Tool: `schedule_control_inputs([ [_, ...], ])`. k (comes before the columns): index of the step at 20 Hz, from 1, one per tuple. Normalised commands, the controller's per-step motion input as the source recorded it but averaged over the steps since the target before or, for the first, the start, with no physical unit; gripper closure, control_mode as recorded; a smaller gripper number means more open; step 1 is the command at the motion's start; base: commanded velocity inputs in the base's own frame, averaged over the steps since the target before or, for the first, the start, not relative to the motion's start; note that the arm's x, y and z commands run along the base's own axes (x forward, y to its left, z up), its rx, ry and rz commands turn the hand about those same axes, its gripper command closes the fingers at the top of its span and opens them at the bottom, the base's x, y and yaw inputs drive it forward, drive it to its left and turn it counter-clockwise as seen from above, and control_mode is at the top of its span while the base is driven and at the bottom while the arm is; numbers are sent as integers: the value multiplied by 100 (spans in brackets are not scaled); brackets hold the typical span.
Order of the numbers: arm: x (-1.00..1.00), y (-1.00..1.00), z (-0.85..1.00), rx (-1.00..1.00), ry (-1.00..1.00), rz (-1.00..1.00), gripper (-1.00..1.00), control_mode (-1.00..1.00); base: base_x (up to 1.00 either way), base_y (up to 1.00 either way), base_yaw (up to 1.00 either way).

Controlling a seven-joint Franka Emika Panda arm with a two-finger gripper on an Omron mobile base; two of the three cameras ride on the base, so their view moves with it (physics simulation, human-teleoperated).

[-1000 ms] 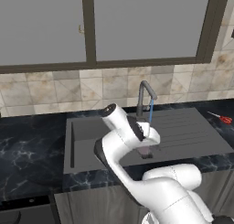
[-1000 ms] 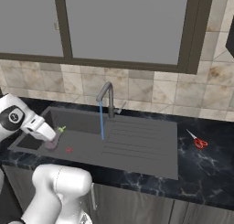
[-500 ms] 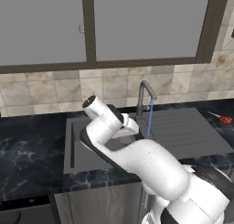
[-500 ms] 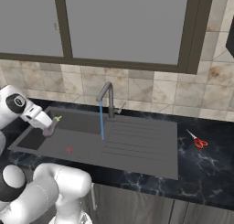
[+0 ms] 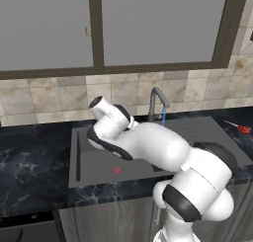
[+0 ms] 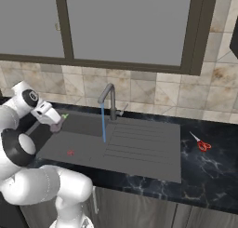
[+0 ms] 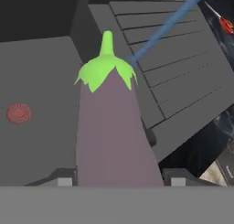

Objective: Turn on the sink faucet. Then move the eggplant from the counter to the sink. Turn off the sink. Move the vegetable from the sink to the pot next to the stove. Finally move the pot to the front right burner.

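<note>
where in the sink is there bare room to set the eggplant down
The sink floor is bare around the red drain, left of the water stream. The ribbed drainboard is also bare. The tightest spot is by the faucet.

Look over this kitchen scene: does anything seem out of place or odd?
Red scissors lie on the black counter right of the sink. Water runs from the tap while the gripper holds the eggplant above the basin.
</note>
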Motion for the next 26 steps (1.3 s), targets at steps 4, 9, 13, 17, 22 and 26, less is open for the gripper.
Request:
schedule_control_inputs([
  [4,47,0,-27,8,0,6,100,-100,0,0,0],
  [9,31,0,-38,6,1,7,100,-100,0,0,0],
  [13,24,0,-50,5,0,8,100,-100,0,0,0],
  [17,15,-1,-56,1,0,5,100,-100,0,0,0],
  [22,7,-14,-32,1,-2,3,100,-100,0,0,0],
  [26,7,-15,-26,1,0,1,100,-100,0,0,0],
])
